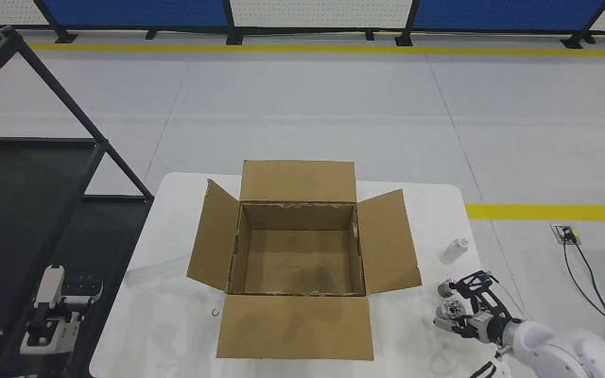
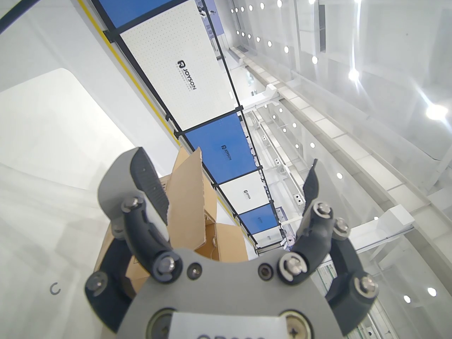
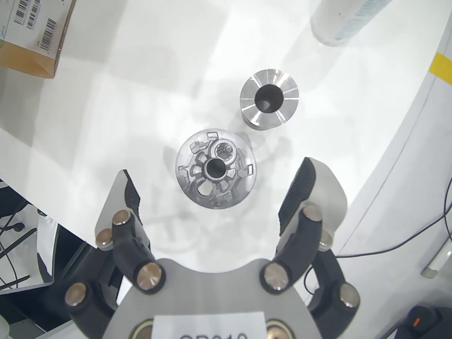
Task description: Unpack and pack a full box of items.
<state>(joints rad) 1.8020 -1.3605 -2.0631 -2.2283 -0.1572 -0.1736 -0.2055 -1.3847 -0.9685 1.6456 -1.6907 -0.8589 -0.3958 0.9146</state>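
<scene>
A: Starting at the left: where is the left tool [image 2: 226, 174]?
B: Off the tabletop's [image 1: 170, 283] left edge, jaws spread, nothing in them. Next comes the cardboard box [image 1: 298, 260], mid-tabletop, all four flaps folded out and nothing inside.
A: How would the box handle?
B: Light, and stiff enough in the walls, I'd say. The flaps look floppy, so I wouldn't lift by one.
A: And to the right of it?
B: Near the right front corner, the ribbed disc [image 3: 212, 186] and the steel sleeve [image 3: 282, 107] stand just beside each other, not touching as far as I can see. The white bottle [image 3: 353, 5] sits farther back, near the right edge.
A: The right tool [image 3: 216, 179]?
B: Above the disc, jaws wide, gripping nothing. The disc lines up between them.
A: Where should it take hold?
B: Across the outer rim. It looks like cast metal: rigid, probably heavy for its size, and smooth at the rim, so an off-centre pinch may slip. The sleeve looks polished and slicker, so grip its outer wall. The bottle is likely light plastic that gives a little, so hold it mid-body, gently.
</scene>
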